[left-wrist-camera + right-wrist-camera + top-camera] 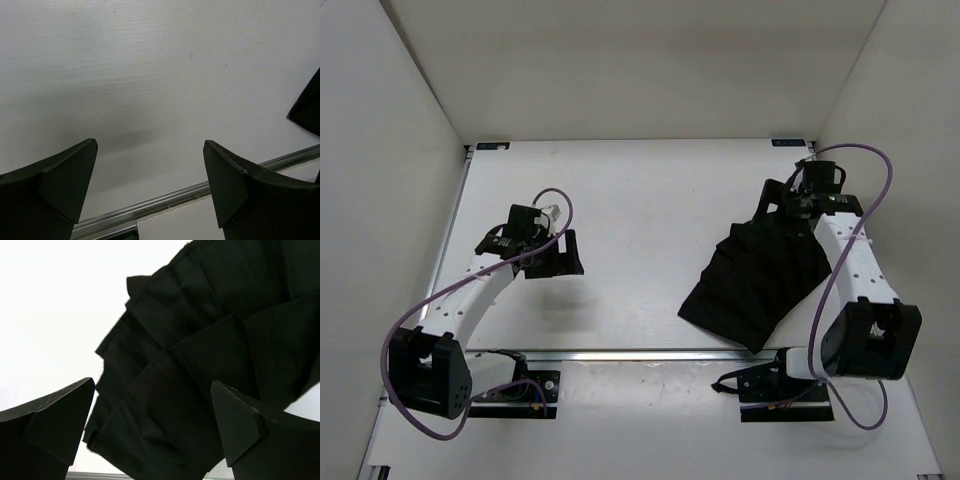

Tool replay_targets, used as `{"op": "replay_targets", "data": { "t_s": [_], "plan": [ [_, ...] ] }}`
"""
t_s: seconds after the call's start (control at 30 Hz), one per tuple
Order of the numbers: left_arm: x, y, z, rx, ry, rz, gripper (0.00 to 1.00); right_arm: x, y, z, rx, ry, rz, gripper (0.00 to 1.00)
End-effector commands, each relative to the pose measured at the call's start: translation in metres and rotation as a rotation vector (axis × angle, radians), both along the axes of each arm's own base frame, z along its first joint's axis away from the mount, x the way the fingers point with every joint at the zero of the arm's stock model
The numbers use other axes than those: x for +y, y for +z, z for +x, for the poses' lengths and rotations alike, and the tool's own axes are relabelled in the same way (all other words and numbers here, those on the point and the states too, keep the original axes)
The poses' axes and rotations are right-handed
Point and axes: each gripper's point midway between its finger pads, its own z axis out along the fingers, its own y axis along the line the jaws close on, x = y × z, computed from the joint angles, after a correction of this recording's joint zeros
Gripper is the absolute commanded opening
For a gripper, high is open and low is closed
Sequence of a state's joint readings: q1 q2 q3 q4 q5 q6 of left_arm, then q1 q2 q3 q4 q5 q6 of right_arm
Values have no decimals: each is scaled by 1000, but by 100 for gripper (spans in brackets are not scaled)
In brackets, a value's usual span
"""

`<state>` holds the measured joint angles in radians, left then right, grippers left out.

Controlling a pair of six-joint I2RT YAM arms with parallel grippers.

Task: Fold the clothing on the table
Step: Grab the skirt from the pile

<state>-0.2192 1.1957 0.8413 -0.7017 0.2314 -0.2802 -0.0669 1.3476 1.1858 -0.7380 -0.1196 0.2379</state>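
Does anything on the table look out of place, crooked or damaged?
The black pleated garment lies askew on the right side of the table, its pleats fanned out and unevenly bunched. No tear or spill is visible.

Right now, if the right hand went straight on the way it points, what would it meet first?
The clothing: its pleated black fabric fills most of the view just ahead of the open right hand. Nothing else shows in between, though how far off the fabric lies is unclear.

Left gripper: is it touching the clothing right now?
Apart. The top view shows the left gripper over bare table, a wide white gap from the clothing on the right.
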Motion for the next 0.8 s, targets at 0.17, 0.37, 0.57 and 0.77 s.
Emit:
{"op": "replay_targets", "data": {
  "t_s": [0.17, 0.37, 0.57, 0.77],
  "plan": [
    [4, 1, -13, 38, 21, 88, 99, 7, -44, 31, 89, 105, -97, 99],
    [17, 5, -11, 53, 77, 91, 99, 1, -70, 47, 139, 52, -82, 99],
    [7, 10, -6, -27, 28, 32, 98, -28, -94, 51, 149, -89, -51, 99],
    [-1, 6, -9, 12, -42, 34, 98, -33, -107, 61, 169, -98, -81, 98]
  ]
}}
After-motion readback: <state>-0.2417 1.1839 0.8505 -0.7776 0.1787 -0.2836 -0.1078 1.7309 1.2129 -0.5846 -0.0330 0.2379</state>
